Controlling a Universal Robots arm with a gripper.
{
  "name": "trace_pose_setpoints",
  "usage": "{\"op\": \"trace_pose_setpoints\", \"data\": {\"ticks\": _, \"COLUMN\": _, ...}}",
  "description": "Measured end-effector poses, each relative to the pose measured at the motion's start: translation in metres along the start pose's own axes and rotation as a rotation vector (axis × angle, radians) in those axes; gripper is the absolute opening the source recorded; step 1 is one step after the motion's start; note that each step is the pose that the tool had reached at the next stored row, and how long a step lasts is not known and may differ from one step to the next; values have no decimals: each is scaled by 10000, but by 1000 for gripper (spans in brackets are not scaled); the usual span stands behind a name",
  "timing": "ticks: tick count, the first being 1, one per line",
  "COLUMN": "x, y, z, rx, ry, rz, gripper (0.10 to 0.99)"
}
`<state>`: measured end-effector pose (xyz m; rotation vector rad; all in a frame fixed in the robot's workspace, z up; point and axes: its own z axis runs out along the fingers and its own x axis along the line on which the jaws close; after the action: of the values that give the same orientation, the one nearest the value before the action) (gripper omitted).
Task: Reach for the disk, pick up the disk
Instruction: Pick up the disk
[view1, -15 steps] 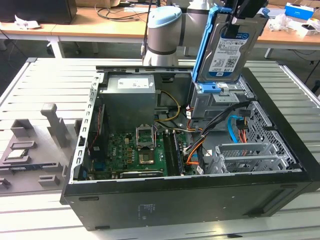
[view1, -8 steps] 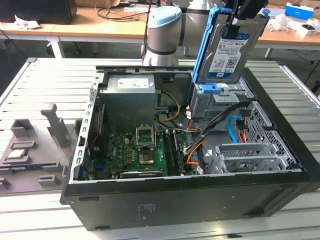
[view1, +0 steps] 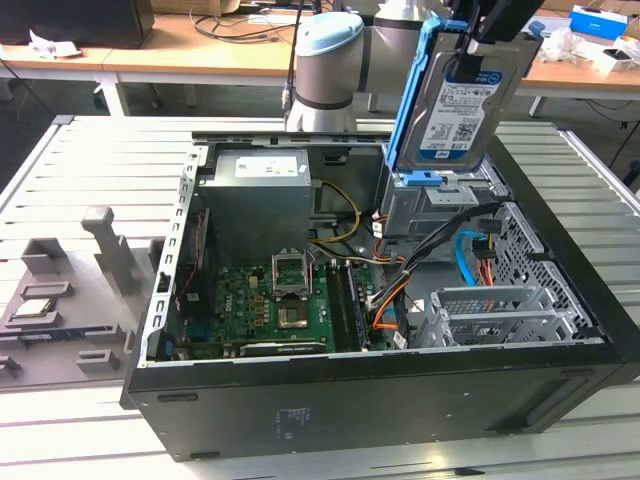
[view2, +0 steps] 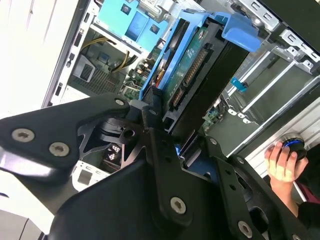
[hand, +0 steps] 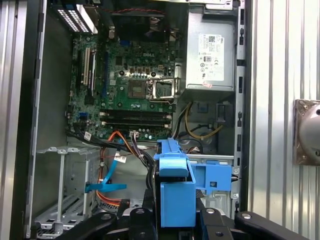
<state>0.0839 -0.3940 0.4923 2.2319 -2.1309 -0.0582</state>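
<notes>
Silver-grey disk (view1: 462, 103) upright in claw (view1: 490, 40) grip, long axis approx vertical, label facing ext. camera.

The exterior view looks down at an angle, from nearby, into the open computer case (view1: 380, 400) on the table (view1: 90, 160). The first wrist view faces straight down into the case; the second looks obliquely along the tool (view2: 170, 145). All share the motherboard (hand: 130, 75).

Even indoor lighting from above, soft shadow inside the open computer case (view1: 380, 390), blown-out white glare on the slatted table (view2: 30, 55) in the second wrist view, near linkage slightly soft-focused.
</notes>
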Motion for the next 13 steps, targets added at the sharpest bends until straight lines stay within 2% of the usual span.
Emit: {"op": "trace_pose_setpoints", "data": {"ticks": 13, "x": 142, "y": 6, "z": 6, "rx": 0, "ry": 0, "rz": 0, "gripper": 369}}
